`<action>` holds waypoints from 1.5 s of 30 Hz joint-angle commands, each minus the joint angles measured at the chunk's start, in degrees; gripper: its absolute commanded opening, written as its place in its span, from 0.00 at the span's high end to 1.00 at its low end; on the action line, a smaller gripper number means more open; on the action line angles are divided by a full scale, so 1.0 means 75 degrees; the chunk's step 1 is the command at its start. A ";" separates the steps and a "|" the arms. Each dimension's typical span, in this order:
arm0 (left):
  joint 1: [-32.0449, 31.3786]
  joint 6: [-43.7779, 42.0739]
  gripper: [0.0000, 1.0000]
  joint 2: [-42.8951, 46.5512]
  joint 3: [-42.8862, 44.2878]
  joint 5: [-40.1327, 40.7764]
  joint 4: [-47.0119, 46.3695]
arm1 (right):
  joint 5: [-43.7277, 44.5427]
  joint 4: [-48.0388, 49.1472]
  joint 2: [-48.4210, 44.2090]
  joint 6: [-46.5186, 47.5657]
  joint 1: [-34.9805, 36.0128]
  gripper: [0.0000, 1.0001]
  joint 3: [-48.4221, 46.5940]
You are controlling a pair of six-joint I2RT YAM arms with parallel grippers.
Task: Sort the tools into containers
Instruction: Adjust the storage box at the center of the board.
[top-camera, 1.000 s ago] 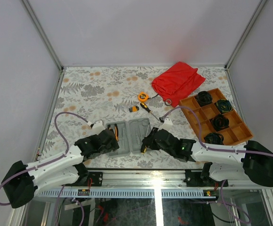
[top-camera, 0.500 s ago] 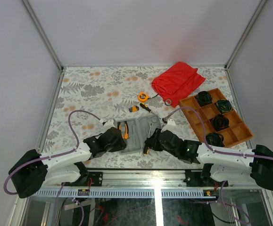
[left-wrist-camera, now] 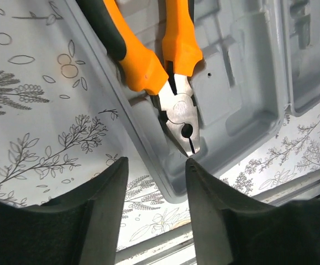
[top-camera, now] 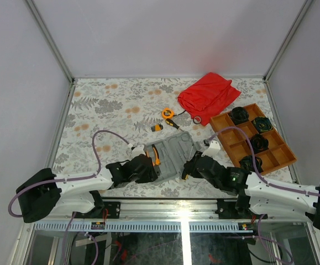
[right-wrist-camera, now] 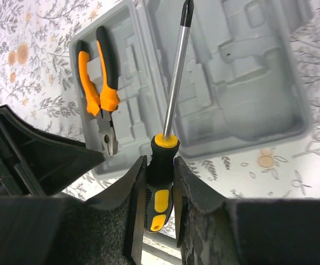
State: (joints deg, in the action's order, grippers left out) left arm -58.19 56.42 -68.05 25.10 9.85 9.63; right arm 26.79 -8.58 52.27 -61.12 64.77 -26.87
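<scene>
The grey case (top-camera: 176, 149) lies open near the table's front, its two trays side by side. Orange-handled pliers (top-camera: 157, 156) lie in the left tray, also in the left wrist view (left-wrist-camera: 148, 61) and the right wrist view (right-wrist-camera: 101, 83). My left gripper (top-camera: 147, 170) is open and empty, its fingers (left-wrist-camera: 107, 204) standing either side of the case's near corner (left-wrist-camera: 171, 187). My right gripper (top-camera: 188, 169) is shut on a black-and-yellow screwdriver (right-wrist-camera: 162, 160), whose shaft points over the right tray (right-wrist-camera: 242, 88). A round orange tape measure (top-camera: 167, 114), a short screwdriver (top-camera: 171, 124) and a tiny orange-black piece (top-camera: 157, 127) lie beyond the case.
A red cloth (top-camera: 208, 96) lies at the back right. An orange-brown divided tray (top-camera: 234, 138) with black round parts stands at the right. The left arm (right-wrist-camera: 27, 149) shows close beside the right gripper. The table's front rail runs just in front of both grippers.
The grey case has slid right and turned, with the pliers in it. Both grippers have moved right alongside it, the right one keeping the screwdriver.
</scene>
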 commanded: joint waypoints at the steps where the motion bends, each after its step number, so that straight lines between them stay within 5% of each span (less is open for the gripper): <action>1: -0.0053 0.0264 0.53 0.0546 0.0232 0.0371 0.0418 | 0.0981 -0.0955 -0.0705 0.0336 0.0000 0.96 -0.0077; 11: 0.0482 -0.0016 0.38 0.1771 0.0377 0.1215 0.1010 | 0.1048 -0.1622 -0.1539 0.0799 0.0000 0.95 -0.0063; 30: 0.2064 -0.0901 0.42 -0.0202 0.0420 0.0492 -0.0835 | 0.0100 -0.0778 -0.0497 0.0965 0.0003 0.96 -0.0160; 45: 0.2177 -0.1076 0.74 -0.1195 0.0607 0.0711 -0.0631 | 0.0097 -0.1110 -0.0321 0.1162 0.0007 0.95 -0.0332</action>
State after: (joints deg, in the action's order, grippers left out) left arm -42.33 50.19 -75.29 29.36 13.19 3.46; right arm 27.24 -17.41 49.63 -53.67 64.77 -26.48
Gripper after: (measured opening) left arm 0.315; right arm 0.271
